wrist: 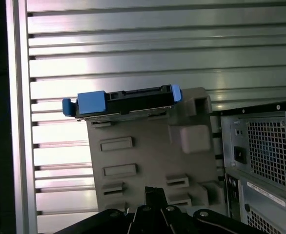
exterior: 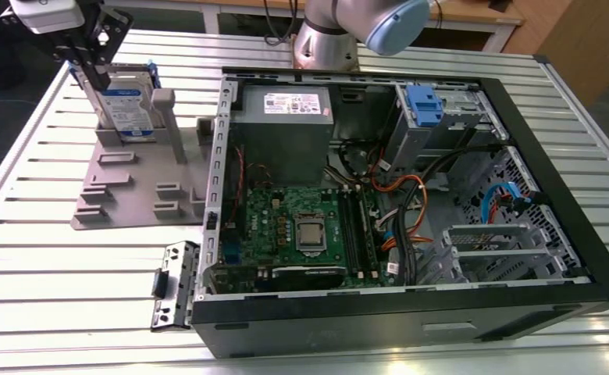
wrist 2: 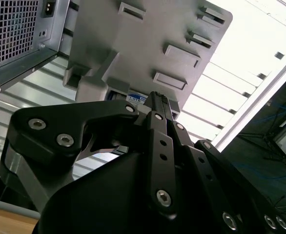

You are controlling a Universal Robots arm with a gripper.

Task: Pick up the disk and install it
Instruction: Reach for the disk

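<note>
Hanging over the disk, the gripper hides one upper corner of it in the exterior view.

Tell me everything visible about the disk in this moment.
The disk is a flat silver metal drive with a white-and-blue label and blue plastic side rails. It stands upright in a slot of the grey holder, to the exterior view's left of the open computer case. The gripper hangs close above it; contact cannot be told.

Exterior view: claw body cut off at the top edge, and it covers one upper corner of the disk. Second wrist view: claw linkage hides most of the disk, just a label sliver visible.
</note>
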